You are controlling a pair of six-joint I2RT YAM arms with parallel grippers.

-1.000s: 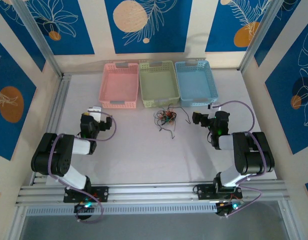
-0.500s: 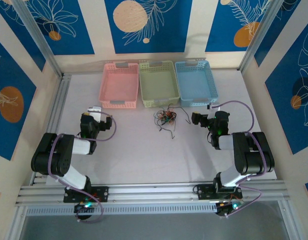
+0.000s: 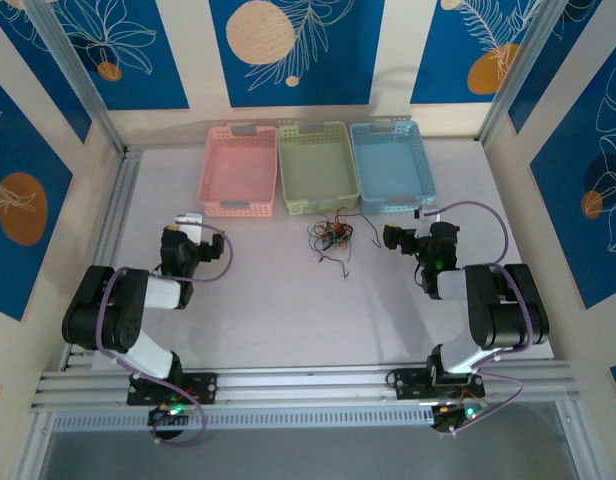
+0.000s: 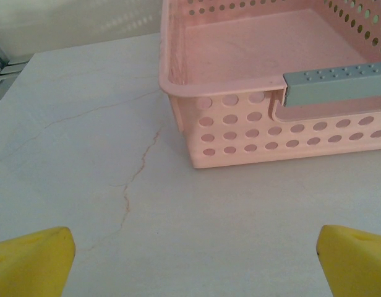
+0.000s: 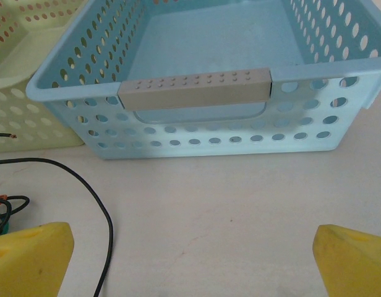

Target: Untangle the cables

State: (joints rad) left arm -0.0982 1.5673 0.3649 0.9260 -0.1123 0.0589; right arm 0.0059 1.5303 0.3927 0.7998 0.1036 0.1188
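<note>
The cables [image 3: 331, 236] lie in a small tangle of thin black, orange-red and green wires on the table, just in front of the green basket. In the right wrist view, one black cable [image 5: 85, 185] curves across the table at the left, and part of the tangle [image 5: 2, 207] shows at the left edge. My right gripper [image 3: 420, 222] stands to the right of the tangle. It is open [image 5: 193, 260], with a black cable on the table between its yellow fingertips [image 5: 29, 257]. My left gripper [image 3: 193, 225] is far to the left of the cables. It is also open [image 4: 190, 263] and empty.
A pink basket [image 3: 236, 208], a green basket [image 3: 318, 205] and a blue basket [image 3: 393, 205] stand in a row at the back. The pink basket's wall [image 4: 271, 133] is just ahead of the left gripper. The blue basket's wall [image 5: 209, 139] faces the right gripper.
</note>
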